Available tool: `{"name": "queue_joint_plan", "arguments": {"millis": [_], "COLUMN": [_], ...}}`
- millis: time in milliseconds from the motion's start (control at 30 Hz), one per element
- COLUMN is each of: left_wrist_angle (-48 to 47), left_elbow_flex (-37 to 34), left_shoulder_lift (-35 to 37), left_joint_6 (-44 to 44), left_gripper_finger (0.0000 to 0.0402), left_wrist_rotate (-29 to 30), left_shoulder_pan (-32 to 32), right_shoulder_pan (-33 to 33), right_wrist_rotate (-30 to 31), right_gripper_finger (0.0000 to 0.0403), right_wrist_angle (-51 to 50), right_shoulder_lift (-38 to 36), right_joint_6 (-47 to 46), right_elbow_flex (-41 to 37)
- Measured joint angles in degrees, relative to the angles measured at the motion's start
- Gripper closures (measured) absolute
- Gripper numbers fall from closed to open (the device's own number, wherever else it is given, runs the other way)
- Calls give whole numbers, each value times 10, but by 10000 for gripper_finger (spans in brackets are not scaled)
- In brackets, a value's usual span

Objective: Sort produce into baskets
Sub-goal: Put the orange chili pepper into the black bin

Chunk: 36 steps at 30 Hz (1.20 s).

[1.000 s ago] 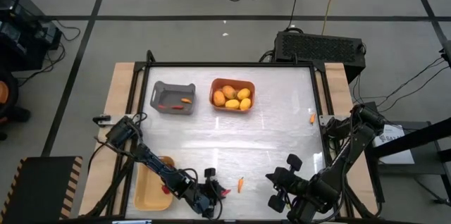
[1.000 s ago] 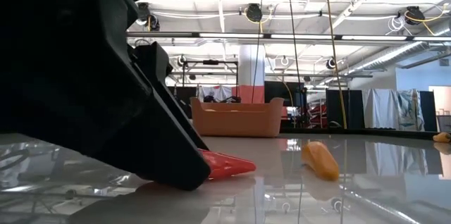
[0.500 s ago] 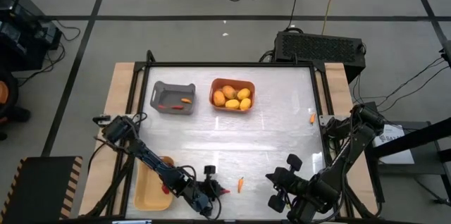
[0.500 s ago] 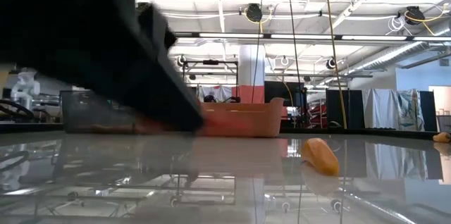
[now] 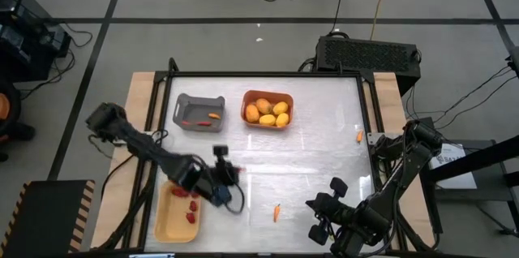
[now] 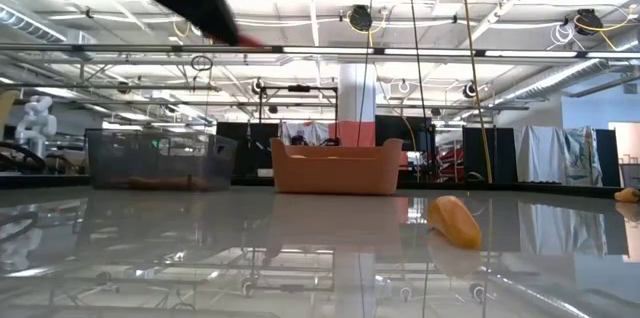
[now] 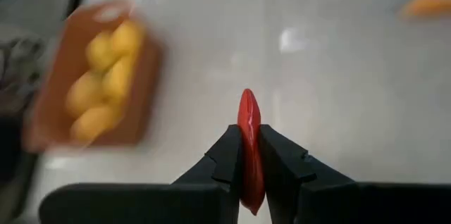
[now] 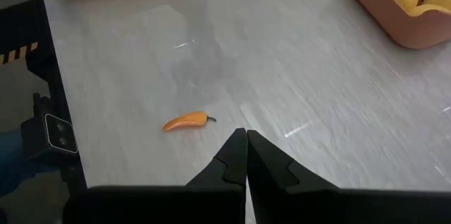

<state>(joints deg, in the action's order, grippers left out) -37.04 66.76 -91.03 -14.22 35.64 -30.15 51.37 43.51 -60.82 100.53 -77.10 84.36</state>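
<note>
The left end effector (image 5: 225, 175) has lifted away from the counter's near edge, where it sat half a second ago, and now hangs above the middle-left of the counter (image 5: 324, 140), just beyond the pale yellow basket (image 5: 166, 224). It is clenched on a red chili-like stick (image 7: 249, 146), which stands pinched between the two fingers (image 7: 227, 155) with its tip poking out past them. In the low view the dark bulk that filled the left of the picture has risen to the top corner, so the grey basket (image 6: 160, 158) now shows in full. The baskets, the loose pieces and the right arm lie as they did.

Counted from left to right: the pale yellow basket at the near left holds about five small dark red pieces (image 5: 193, 206); the grey basket (image 5: 199, 113) at the far left holds three thin sticks, two red and one orange; the orange basket (image 5: 268, 109) beside it holds five yellow-orange fruits (image 5: 267, 118). One small orange pepper (image 5: 276, 210) lies loose on the near middle of the counter, and another orange piece (image 5: 359, 135) lies by the right edge.

The right end effector (image 5: 326, 209) waits well above the counter at the near right, its fingers pressed together on nothing.

The counter is pale, glossy and reflective, framed in black with wooden side strips. Around it is grey floor with dark tape lines, cables and a black box (image 5: 369, 53) behind the far edge; the low view shows a hall with ceiling lights and a white-and-red pillar (image 6: 357, 106).
</note>
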Motion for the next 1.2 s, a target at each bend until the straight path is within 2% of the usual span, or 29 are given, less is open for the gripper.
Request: {"name": "queue_joint_plan", "arguments": {"millis": [233,367,567,767,967,1100,1200], "left_wrist_angle": [-232,-305,-338,-339,-342,-345,-346], "left_elbow_flex": [-6,-6,-7,-7,-7,-7,-7], "left_shoulder_lift": [72,93,97,97,97,97,97], "left_joint_6": [-4,17,96,151,196,208,208], "left_gripper_finger": [356,356,356,356,356,355,338], "left_wrist_rotate": [0,12,30,-28,-100,-106,-125], "left_shoulder_pan": [107,185,315,417,477,507,520], "right_shoulder_pan": [0,0,0,0,0,0,0], "right_wrist_rotate": [0,1,1,1,1,1,1], "right_gripper_finger": [403,403,403,403,403,403,403], "right_wrist_angle": [0,0,0,-1,-2,-1,-1], "right_shoulder_lift": [0,0,0,0,0,0,0], "right_joint_6": [0,2,2,13,15,15,15], "right_elbow_flex": [0,0,0,0,0,0,0]}}
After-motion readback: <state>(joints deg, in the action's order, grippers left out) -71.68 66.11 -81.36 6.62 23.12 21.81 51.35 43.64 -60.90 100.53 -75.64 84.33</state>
